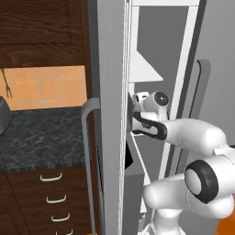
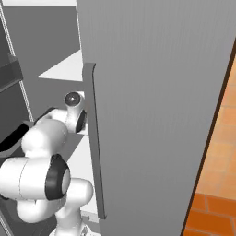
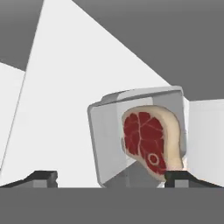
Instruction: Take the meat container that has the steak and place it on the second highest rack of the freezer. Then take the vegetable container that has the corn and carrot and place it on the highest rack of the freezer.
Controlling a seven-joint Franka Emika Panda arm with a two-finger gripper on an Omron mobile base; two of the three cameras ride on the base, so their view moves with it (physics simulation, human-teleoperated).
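The meat container [image 3: 131,131], a light-grey tray, stands tilted up on a white shelf [image 3: 65,109] inside the freezer [image 1: 110,92]. The steak [image 3: 151,142], red with a cream edge, lies in it. My gripper [image 3: 114,178] is open just in front of it. The left fingertip [image 3: 41,177] stands well clear of the tray and the right fingertip [image 3: 188,177] is near its right edge. In the left base view my hand [image 1: 142,112] reaches in past the door edge, one level below a white shelf [image 1: 144,69]. The same upper shelf [image 2: 64,69] appears from the right.
The open freezer door [image 2: 156,115] with its long grey handle [image 2: 94,143] stands close on the arm's left. A second grey door with a handle [image 1: 202,92] is beyond the arm. A dark stone counter [image 1: 41,137] with drawers [image 1: 50,188] lies to the left.
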